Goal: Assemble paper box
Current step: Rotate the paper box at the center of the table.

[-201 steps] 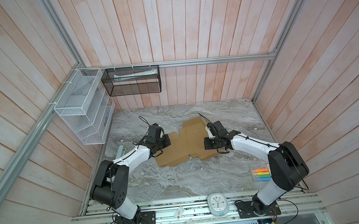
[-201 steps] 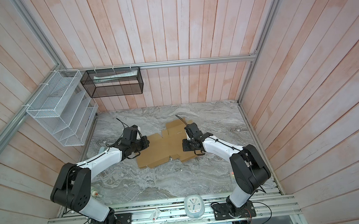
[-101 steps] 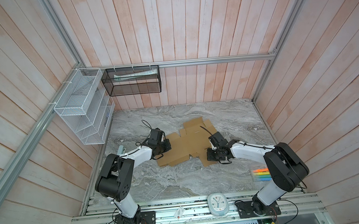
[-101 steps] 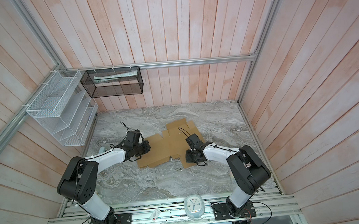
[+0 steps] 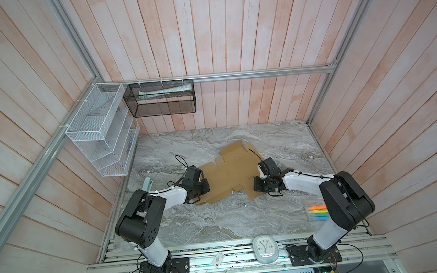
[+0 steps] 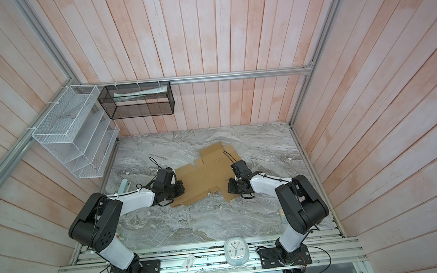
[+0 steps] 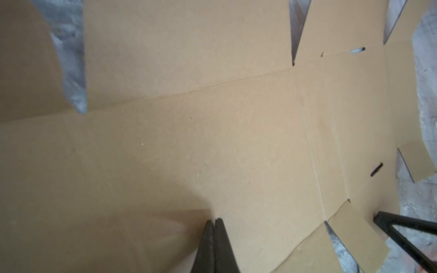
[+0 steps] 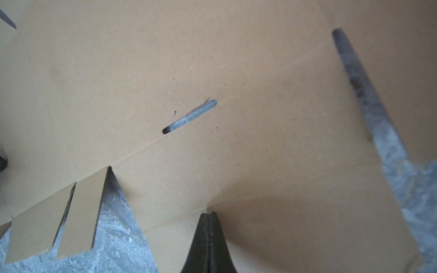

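On the grey marbled tabletop (image 5: pixel 219 222), the paper box (image 5: pixel 227 175) lies as a flat, unfolded die-cut sheet between the two arms, its long axis slanting from the left gripper (image 5: pixel 203 188) toward the far right. That gripper and the right gripper (image 5: pixel 259 186) each have their jaws pressed together, clamping nothing. Their tips are set down on opposite ends of the cardboard, and neither arm is nearer. Folding likely begins at these edge flaps. A black mesh basket (image 5: pixel 161 104) on the back wall holds a pale tube-like packet (image 5: pixel 164 90). The contents of the white wire rack (image 5: pixel 100 141) cannot be made out. A clear case of coloured markers (image 5: pixel 317 212) sits beside the right arm.
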`<action>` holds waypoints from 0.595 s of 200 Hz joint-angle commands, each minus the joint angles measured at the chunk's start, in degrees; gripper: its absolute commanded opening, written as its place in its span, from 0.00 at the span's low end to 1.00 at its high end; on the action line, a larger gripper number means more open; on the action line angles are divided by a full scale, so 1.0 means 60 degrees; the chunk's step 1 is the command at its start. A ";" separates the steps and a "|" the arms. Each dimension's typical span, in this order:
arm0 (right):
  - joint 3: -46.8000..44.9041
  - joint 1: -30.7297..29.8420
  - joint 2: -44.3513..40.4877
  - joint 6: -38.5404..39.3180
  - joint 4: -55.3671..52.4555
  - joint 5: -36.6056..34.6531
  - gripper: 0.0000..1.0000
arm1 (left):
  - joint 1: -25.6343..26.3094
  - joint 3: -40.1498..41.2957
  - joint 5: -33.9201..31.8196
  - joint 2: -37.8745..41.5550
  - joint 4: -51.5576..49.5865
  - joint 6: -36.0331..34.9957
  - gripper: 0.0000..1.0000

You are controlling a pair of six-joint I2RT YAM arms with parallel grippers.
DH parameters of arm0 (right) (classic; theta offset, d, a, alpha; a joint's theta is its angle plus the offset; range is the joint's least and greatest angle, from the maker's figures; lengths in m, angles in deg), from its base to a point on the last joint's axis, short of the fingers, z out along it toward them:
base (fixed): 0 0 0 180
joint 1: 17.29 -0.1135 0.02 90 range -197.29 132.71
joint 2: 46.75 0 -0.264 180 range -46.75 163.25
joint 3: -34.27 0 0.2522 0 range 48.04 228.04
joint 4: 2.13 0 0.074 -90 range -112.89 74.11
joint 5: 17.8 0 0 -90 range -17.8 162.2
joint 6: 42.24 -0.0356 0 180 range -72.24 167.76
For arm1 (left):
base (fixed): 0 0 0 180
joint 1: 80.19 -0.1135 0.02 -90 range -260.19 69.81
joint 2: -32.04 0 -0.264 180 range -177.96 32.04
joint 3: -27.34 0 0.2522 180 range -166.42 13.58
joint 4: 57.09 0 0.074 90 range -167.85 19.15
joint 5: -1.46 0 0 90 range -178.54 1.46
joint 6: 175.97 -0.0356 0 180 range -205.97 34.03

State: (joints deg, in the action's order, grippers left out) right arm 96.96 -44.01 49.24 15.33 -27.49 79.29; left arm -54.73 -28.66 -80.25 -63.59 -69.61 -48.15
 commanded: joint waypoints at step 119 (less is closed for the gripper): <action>0.4208 0.1233 0.3015 0.2548 -0.1091 0.0530 0.00 | 0.1940 0.0748 0.0224 0.1078 0.0233 0.2221 0.00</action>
State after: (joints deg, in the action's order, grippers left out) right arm 119.02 -36.73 66.16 28.84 -29.85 81.35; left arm -43.70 -23.22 -80.38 -59.07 -66.97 -36.96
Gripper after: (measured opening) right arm 0.042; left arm 0.055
